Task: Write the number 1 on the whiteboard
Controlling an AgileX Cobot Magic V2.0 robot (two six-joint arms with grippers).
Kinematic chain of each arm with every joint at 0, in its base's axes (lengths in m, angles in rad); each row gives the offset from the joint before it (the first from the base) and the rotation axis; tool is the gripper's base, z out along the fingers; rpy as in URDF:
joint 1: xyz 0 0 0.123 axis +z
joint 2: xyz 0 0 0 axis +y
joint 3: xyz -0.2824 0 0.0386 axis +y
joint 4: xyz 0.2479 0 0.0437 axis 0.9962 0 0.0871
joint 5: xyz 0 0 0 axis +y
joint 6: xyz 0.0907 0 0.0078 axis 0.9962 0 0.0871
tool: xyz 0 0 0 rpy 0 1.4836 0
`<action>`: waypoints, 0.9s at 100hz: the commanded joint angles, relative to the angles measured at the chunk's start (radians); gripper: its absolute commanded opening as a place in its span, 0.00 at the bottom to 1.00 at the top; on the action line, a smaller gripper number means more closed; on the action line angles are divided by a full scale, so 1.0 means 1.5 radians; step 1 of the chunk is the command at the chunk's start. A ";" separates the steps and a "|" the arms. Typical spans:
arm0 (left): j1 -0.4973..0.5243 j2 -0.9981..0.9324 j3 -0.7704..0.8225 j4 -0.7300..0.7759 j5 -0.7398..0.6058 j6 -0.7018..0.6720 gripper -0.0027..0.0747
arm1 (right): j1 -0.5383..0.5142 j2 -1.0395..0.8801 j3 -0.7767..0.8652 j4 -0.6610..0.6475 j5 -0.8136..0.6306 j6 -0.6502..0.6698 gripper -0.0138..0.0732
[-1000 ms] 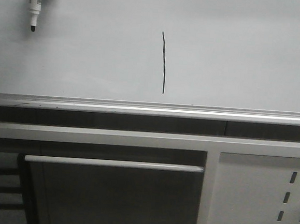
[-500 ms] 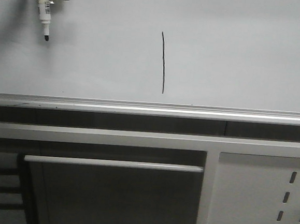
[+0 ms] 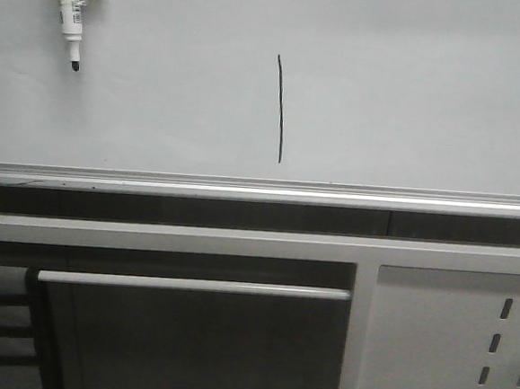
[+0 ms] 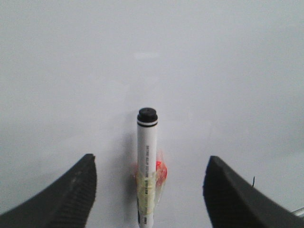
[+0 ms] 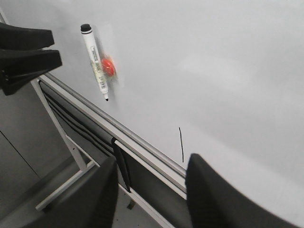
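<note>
The number 1 [image 3: 279, 109] is showing as a thin black, slightly curved vertical stroke, sitting just right of centre in the upper half of the front view. The whiteboard [image 3: 412, 89] is filling the upper half, pale grey-white, its silver rail running along the lower edge.

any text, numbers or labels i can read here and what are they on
"1": a single thin black stroke, the number 1, drawn on the whiteboard.
Printed label on the barrel of the marker: dark lines of print show, but too small and blurred to read in any view.
Nothing else carries writing; the red piece by the marker shows none.
</note>
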State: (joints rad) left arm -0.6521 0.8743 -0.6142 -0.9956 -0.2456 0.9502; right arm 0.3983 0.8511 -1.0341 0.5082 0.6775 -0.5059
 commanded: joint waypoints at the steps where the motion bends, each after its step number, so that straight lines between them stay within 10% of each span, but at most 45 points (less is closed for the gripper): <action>1: 0.001 -0.050 -0.010 0.014 -0.006 0.007 0.45 | -0.004 -0.018 -0.020 0.006 -0.042 0.000 0.31; 17: 0.001 -0.117 0.003 0.014 0.063 0.009 0.00 | -0.004 -0.058 0.004 0.001 -0.069 0.016 0.10; 44: 0.001 -0.222 0.071 0.016 0.198 0.009 0.01 | -0.004 -0.267 0.210 -0.001 -0.218 0.016 0.10; 90: 0.001 -0.500 0.245 -0.031 0.216 0.007 0.01 | -0.004 -0.574 0.493 0.032 -0.208 0.016 0.10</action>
State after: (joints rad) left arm -0.6521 0.1596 -0.2420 -1.0088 0.1127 0.9628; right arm 0.3983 0.0073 -0.3052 0.5264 0.4264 -0.4822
